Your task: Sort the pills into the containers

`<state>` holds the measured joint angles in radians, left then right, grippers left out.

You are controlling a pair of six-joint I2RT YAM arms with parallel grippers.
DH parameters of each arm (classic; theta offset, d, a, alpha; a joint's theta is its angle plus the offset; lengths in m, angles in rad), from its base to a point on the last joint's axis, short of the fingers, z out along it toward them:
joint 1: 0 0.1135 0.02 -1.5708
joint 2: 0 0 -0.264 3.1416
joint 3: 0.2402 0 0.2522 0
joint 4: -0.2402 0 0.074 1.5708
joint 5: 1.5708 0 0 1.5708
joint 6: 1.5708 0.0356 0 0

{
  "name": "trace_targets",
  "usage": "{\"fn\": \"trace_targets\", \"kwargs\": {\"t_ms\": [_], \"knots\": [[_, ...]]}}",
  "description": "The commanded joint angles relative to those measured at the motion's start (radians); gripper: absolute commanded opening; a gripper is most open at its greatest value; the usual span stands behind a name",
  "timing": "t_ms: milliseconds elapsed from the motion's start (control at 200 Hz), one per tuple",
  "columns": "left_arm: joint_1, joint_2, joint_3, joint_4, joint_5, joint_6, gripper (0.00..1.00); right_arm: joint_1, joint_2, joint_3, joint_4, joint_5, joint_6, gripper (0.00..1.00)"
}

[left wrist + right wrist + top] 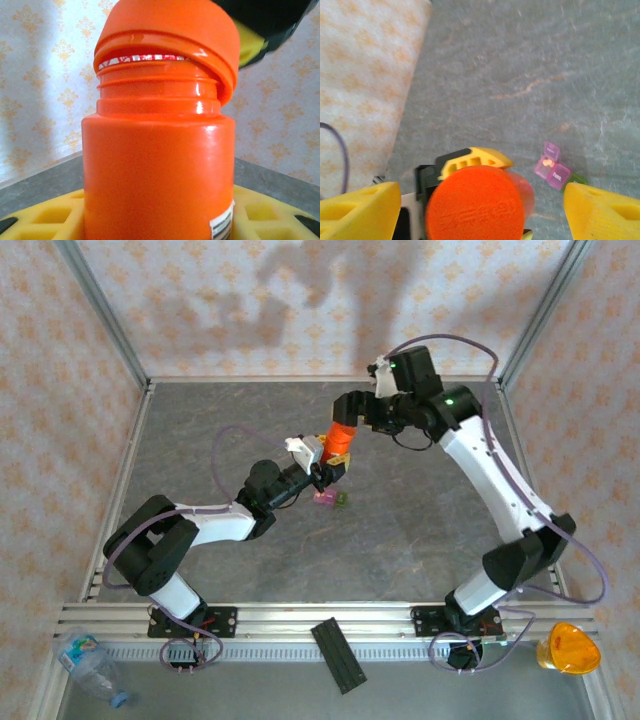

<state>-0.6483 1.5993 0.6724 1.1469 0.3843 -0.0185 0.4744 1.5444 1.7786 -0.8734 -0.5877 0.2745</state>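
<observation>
An orange bottle (339, 443) is held upright above the table, with my left gripper (326, 470) shut on its body. In the left wrist view the bottle (157, 170) stands between the yellow fingers (47, 216), and its orange cap (170, 30) sits tilted and loose on the threaded neck. My right gripper (481, 212) hovers over the cap (475, 207), its yellow fingers (605, 212) spread wide and clear of it. The containers (552, 170), joined pink boxes with a green one, lie on the table (328, 499). One pink box is open with small pale pills (548, 162) inside.
Patterned walls and metal posts enclose the grey table (200, 430). On the near rail side lie a clear plastic bottle (88, 665), a black strip (340, 655) and an orange object (568, 648). Purple cables loop beside both arms.
</observation>
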Motion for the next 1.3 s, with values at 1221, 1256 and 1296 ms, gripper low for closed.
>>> {"fn": "trace_targets", "kwargs": {"t_ms": [1221,1256,1296], "knots": [[0.030,0.022,0.085,0.095,0.249,-0.186,0.00,0.054,0.008,0.041,-0.118,0.046,-0.222,0.36],[0.030,0.022,0.085,0.096,0.248,-0.186,0.00,0.054,0.005,0.042,-0.119,0.050,-0.223,0.36],[0.031,0.021,0.083,0.097,0.244,-0.186,0.00,0.054,0.001,0.042,-0.121,0.055,-0.223,0.36]]}}
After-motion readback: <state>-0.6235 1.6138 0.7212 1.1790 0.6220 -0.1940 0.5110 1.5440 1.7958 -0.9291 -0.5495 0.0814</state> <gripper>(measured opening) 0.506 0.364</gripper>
